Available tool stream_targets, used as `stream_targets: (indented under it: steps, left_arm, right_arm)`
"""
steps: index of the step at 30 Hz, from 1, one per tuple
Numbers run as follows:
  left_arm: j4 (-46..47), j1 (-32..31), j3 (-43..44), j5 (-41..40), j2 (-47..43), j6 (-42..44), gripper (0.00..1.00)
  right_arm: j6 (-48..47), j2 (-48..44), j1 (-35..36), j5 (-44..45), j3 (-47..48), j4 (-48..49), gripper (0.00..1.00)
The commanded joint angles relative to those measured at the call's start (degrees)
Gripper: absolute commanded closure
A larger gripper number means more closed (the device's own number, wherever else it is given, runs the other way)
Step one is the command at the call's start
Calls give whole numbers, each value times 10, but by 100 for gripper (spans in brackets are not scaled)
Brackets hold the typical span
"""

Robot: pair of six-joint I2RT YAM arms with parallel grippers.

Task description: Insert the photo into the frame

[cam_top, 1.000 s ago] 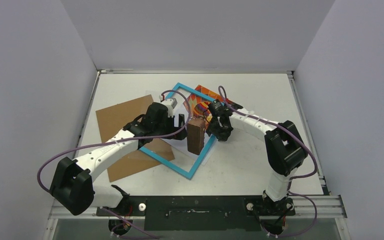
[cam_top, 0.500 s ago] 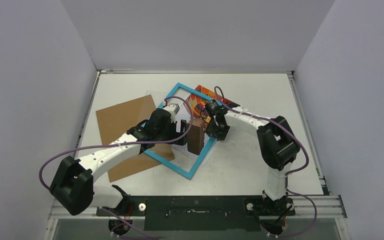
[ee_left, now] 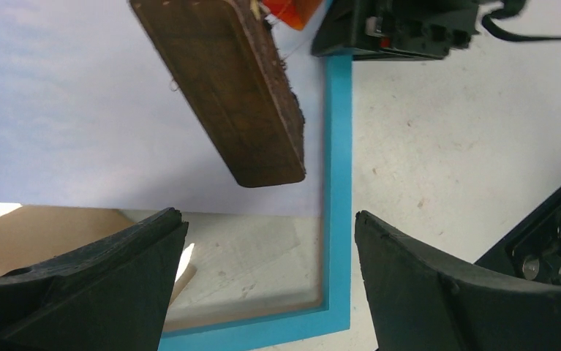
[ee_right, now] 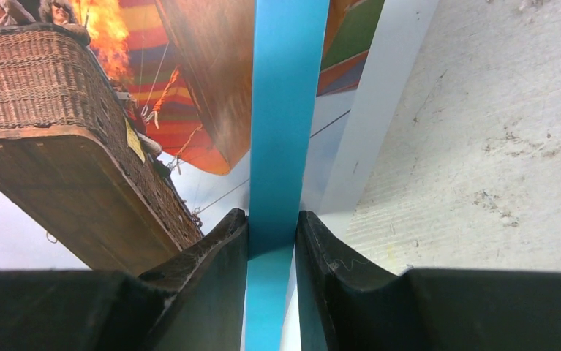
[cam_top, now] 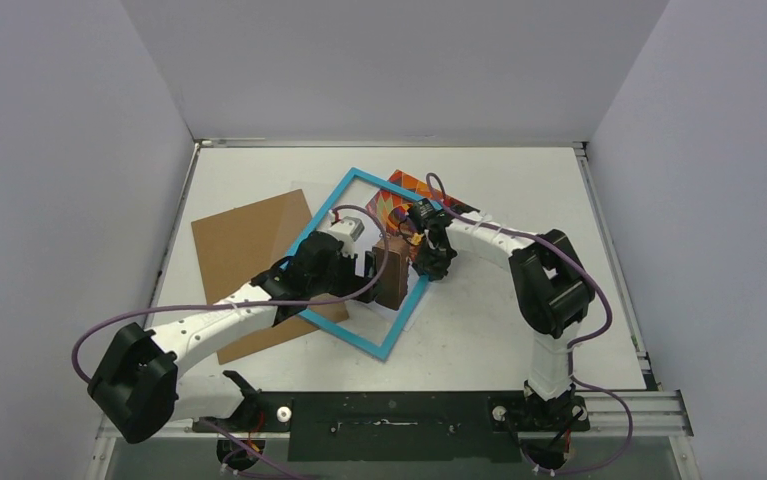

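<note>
The turquoise frame (cam_top: 396,325) lies diamond-wise mid-table, over the photo (cam_top: 400,200). The photo's orange balloon sticks out past the frame's far right side. The photo's brown basket (ee_right: 58,110) and white edge (ee_right: 379,95) show on either side of the frame's blue bar (ee_right: 284,110). My right gripper (ee_right: 272,219) is shut on that bar, at the frame's right edge (cam_top: 421,265). My left gripper (ee_left: 268,219) stands open above the frame, holding nothing; from above it sits over the pane (cam_top: 367,262).
A plain brown backing board (cam_top: 244,240) lies left of the frame, partly under the left arm. The bare white table (cam_top: 519,320) stretches right of the frame. Grey walls close in the back and sides.
My right jaws have closed onto the frame's right bar. The left gripper has slid nearer and rightward over the pane, staying open.
</note>
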Motion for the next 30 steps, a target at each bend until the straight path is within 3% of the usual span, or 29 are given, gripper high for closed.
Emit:
stream_targets:
  steps: [1,7,15,30]
  left_arm:
    - [166,-24,-53,40,-46,43,16]
    - [267,-35,-88,97,-39,62,16]
    - [260,-38,-55,126,33,0,20]
    - [297,-41,-49,174,104,-4,21]
  right_arm:
    - [-3,-27,1,-5,42,-23,88]
    - [9,-56,1,-12,48,-32,89]
    - [27,-94,1,-30,44,-19,89]
    - [39,-119,3,8,41,-6,89]
